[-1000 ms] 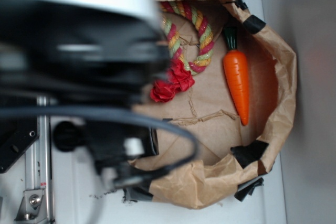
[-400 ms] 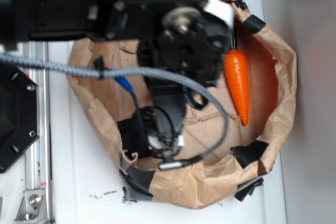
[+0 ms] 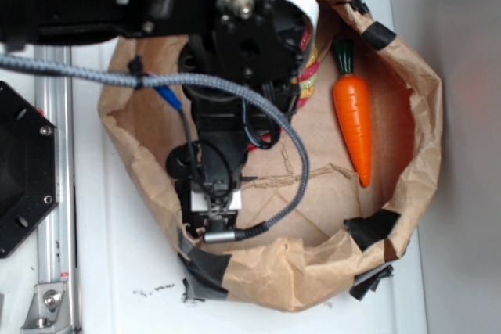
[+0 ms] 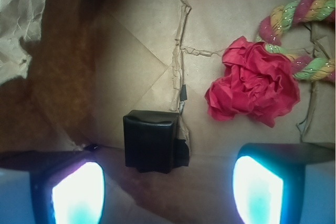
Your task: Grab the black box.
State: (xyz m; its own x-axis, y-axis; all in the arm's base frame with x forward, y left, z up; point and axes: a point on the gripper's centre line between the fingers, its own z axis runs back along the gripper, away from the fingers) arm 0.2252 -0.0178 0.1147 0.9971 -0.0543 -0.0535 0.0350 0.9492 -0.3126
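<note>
The black box is small, squarish and slightly glossy. It lies on the brown paper floor of the bag in the wrist view, just ahead of my fingers and left of centre between them. My gripper is open and empty, with one glowing fingertip to the left of the box and the other well to its right. In the exterior view my gripper points down into the bag's lower left corner, and the arm hides the box.
A red fabric flower and a coloured rope ring lie right of the box. An orange carrot lies farther off. The crumpled paper bag wall rings everything, with black tape patches. A black hexagonal plate is outside, left.
The arm has swung from a blur at the left to over the bag. The gripper has shifted a little left, and now covers the black box in the exterior view.
</note>
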